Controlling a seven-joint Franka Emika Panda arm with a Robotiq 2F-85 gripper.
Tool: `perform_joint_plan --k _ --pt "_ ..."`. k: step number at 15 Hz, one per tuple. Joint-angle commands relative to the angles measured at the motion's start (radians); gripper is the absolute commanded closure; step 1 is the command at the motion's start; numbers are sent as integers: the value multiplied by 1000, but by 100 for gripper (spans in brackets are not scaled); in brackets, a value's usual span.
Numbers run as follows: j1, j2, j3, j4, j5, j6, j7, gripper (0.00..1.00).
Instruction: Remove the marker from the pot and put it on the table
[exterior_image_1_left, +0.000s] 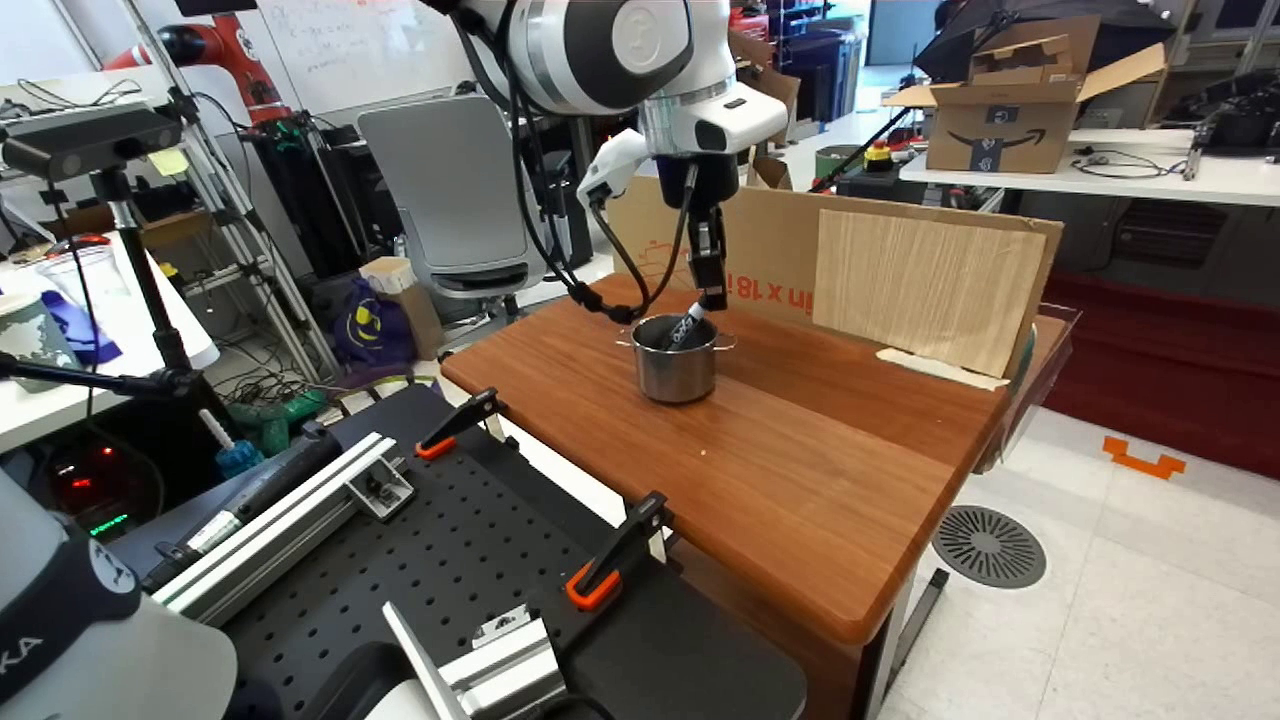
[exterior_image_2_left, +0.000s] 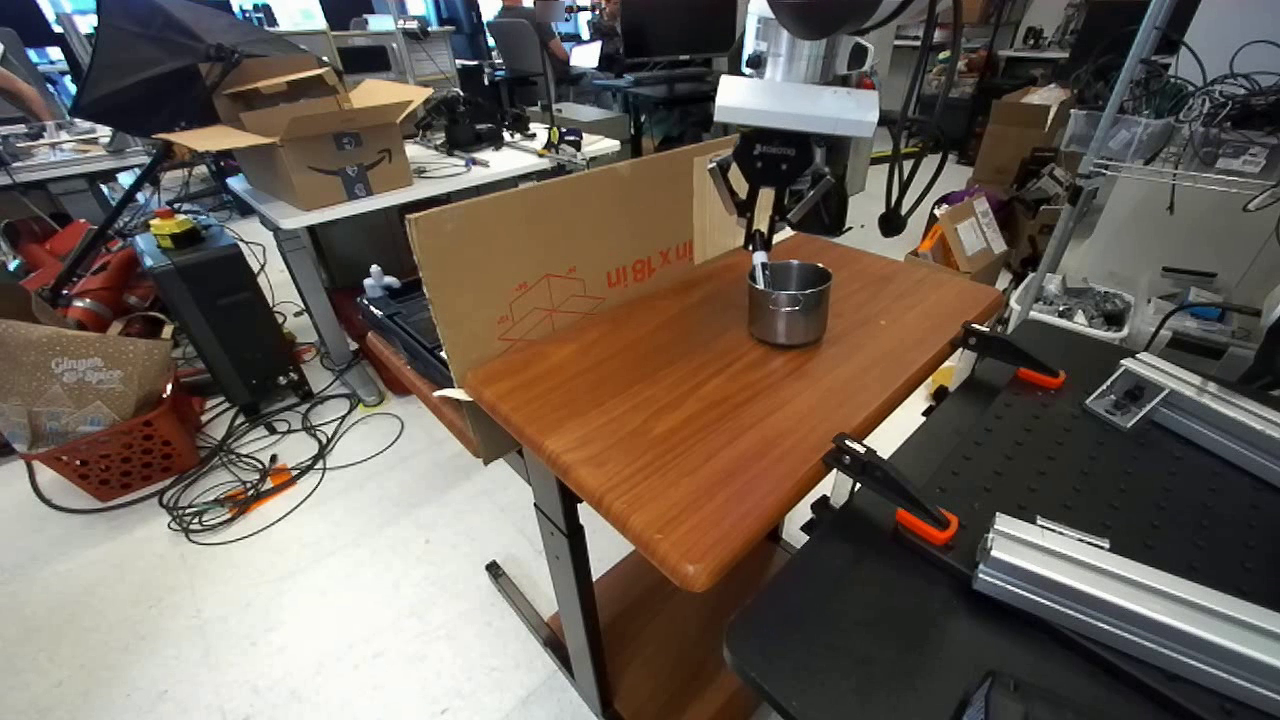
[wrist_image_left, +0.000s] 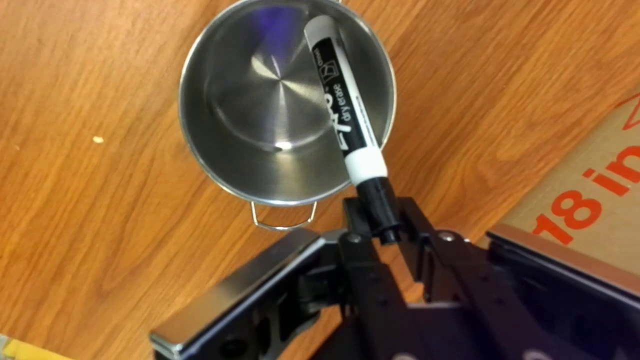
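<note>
Marker (wrist_image_left: 352, 125) in its grasp, the gripper (wrist_image_left: 378, 215) points down over the steel pot (exterior_image_2_left: 790, 322). Its fingers (wrist_image_left: 354, 217) are drawn in until only the thickness of the black cap lies between them, one on each side, and the cap's tip pokes out past the pinch. From there the marker slants down into the pot: a white collar, then a black label with white lettering, "dry erase" among it, then a grey end. Seen from the wrist, most of the barrel lies inside the rim; whether the grey end touches the steel, I cannot tell. The pot sits upright on the reddish-brown table (exterior_image_1_left: 820, 500), a thin wire handle on either side. A small pale speck (wrist_image_left: 98, 139) lies near it on the wood. Along one edge of the table stands a cardboard panel (exterior_image_2_left: 560, 270) printed in red, with a pale wood-grained board (exterior_image_1_left: 925, 285) against it. Beside the opposite edge is a black workbench (exterior_image_1_left: 480, 510), where two clamps (exterior_image_1_left: 622, 545) show orange ends in both exterior views.
</note>
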Motion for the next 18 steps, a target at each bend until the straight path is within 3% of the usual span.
perform_joint_plan --k 1,7,11,15,18 --pt "29 -74 -19 -56 -38 0 14 95" --pt "33 -257 -3 -165 -132 2 43 95" --pt "5 -384 48 -220 -212 -3 98 95" --pt "-1 -416 133 -245 -210 -11 93 95" --pt "13 -374 192 -245 -219 -16 92 95"
